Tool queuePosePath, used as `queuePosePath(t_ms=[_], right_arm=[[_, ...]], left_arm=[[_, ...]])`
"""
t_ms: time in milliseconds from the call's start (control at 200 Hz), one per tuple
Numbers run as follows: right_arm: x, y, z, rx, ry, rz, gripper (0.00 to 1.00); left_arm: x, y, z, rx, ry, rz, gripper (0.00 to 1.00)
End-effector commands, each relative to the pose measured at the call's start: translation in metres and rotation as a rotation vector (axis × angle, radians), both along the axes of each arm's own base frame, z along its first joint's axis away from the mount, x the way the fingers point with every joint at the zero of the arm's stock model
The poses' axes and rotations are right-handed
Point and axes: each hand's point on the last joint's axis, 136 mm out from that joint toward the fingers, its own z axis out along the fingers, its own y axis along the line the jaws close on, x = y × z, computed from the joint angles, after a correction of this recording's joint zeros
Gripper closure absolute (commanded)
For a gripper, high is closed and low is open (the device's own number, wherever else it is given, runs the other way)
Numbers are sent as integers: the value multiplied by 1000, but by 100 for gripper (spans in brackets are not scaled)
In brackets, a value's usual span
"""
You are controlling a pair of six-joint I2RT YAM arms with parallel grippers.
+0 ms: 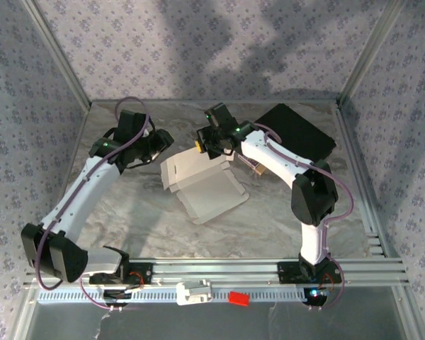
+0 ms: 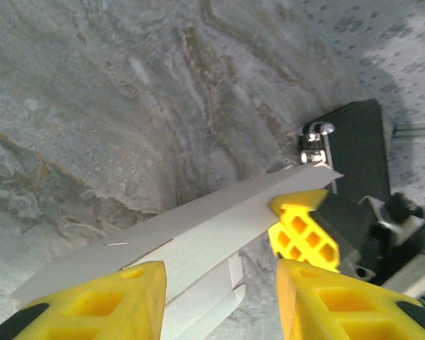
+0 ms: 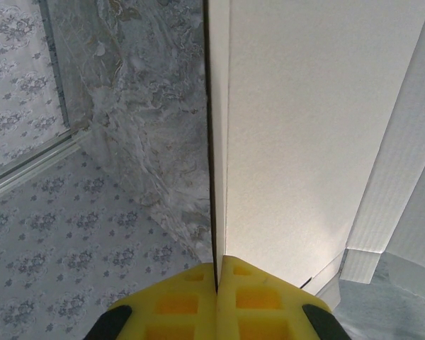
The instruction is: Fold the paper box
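The white paper box (image 1: 202, 188) lies partly folded in the middle of the marbled table, its far flap raised. My right gripper (image 1: 211, 145) is shut on that raised flap's far end. In the right wrist view the yellow pads (image 3: 191, 304) pinch the thin panel (image 3: 304, 142) edge-on. My left gripper (image 1: 159, 145) is at the box's far left corner. In the left wrist view its jaws (image 2: 219, 273) stand apart, with the flap (image 2: 198, 237) running between them and a gap on the right side. The right gripper's yellow finger (image 2: 301, 227) holds the flap's tip.
A black case (image 1: 297, 131) lies at the back right, and appears again as the black case (image 2: 361, 149) behind the right gripper. A small tan packet (image 1: 257, 168) sits beside the right arm. Patterned walls enclose the table. Metal rails (image 1: 269, 273) run along the near edge.
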Motion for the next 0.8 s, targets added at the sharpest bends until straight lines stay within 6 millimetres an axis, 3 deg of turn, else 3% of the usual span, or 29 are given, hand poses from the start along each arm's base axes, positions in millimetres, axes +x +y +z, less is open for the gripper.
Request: queuePosePath(t_ms=[0,255,485,655,795], right_arm=[[0,3,14,23,-2,1,100],[-4,3,24,32,32,13,100],[-11,-3,31,-2,74,17,100],[-13,-6,37,-12,82,17,100],[-16,-9,45,-8,100,4,100]], left_arm=[[-5,-5,3,-16,42,-8,55],[-4,-11,-8,-8,65,-19,54],[-3,-24,7,-31,38,-48,54],[-6,-20,28,-18,-5,-44,54],[-11,-28,27,-44,27,-77,54]])
